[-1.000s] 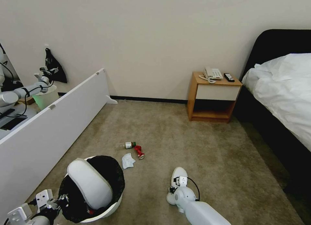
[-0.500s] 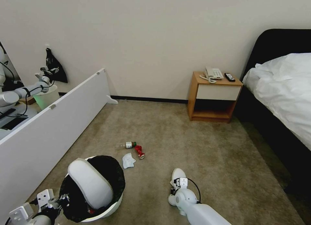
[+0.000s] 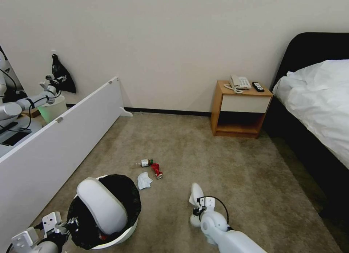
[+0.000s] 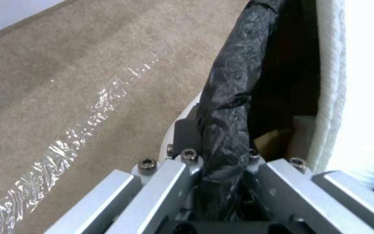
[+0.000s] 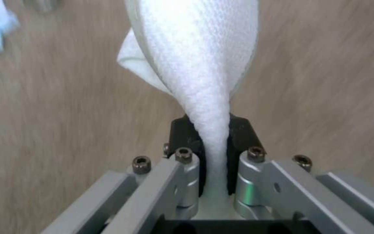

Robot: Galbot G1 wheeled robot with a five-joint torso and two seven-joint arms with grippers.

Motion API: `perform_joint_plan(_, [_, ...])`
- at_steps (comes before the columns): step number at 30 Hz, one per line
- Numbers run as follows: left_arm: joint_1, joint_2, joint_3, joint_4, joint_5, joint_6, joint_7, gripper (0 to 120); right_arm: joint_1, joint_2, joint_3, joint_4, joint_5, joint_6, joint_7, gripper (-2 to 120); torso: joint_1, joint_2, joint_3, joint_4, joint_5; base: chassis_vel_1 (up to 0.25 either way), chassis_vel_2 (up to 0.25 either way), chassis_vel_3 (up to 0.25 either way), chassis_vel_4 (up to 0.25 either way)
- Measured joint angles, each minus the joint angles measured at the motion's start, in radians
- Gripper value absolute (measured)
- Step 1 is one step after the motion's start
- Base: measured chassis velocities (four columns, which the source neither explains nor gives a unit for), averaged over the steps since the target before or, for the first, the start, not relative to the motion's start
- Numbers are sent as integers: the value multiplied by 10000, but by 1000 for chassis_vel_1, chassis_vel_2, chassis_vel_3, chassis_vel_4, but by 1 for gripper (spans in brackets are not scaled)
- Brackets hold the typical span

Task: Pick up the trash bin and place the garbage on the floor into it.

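Head view: the trash bin (image 3: pixel 120 234) sits at the lower left on the floor (image 3: pixel 203 151), its black bag folded over the rim, with one white slipper (image 3: pixel 101 206) standing tilted inside it. The left gripper (image 3: pixel 71 224) is at the bin's near-left rim; in the left wrist view its fingers (image 4: pixel 187 136) are clamped on the bag-covered rim, one outside the wall and one inside. The right gripper (image 3: pixel 198 209) is low at the bottom centre, well to the right of the bin, and its fingers (image 5: pixel 182 136) are pinched on the middle of the second slipper (image 3: pixel 195 194), which stands on edge, lifted above the carpet. Between the two arms, just beyond the bin's far rim, lie a crumpled white paper (image 3: pixel 144 180), a crushed red can (image 3: pixel 156 170) and a clear bottle (image 3: pixel 144 162), close together. A long white panel (image 3: pixel 69 136) runs along the left side, close beside the bin and hemming in that flank. To the right the carpet is open as far as the dark edge of the bed (image 3: pixel 320 111). A wooden nightstand (image 3: pixel 240 109) stands against the far wall, well apart from the litter.
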Motion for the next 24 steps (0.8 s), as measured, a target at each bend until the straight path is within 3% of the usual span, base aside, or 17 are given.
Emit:
perform_joint_plan(5, [131, -71, -35, -263, 9, 0, 0, 2, 209, -825, 179, 1314, -327, 376, -122, 6, 0, 1, 0, 5, 2, 0, 0, 0, 0])
perform_joint_plan(13, [232, -63, -42, -429, -42, 0, -5, 2, 278, -1443, 366, 2801, -554, 649, -274, 6, 0, 1, 0, 0, 1, 0, 0, 0, 0])
perform_joint_plan(18, [288, -6, -42, -550, -126, 0, -20, 2, 601, -2047, 555, 4445, -693, 1780, -1432, 6, 0, 2, -1, 2, 0, 0, 0, 0, 0])
perform_joint_plan(24, [296, 4, 93, -639, -131, 1, -43, 2, 1501, -2475, 190, 5438, -663, 3007, -2781, 6, 0, 2, -1, 2, -1, 0, 0, 0, 0])
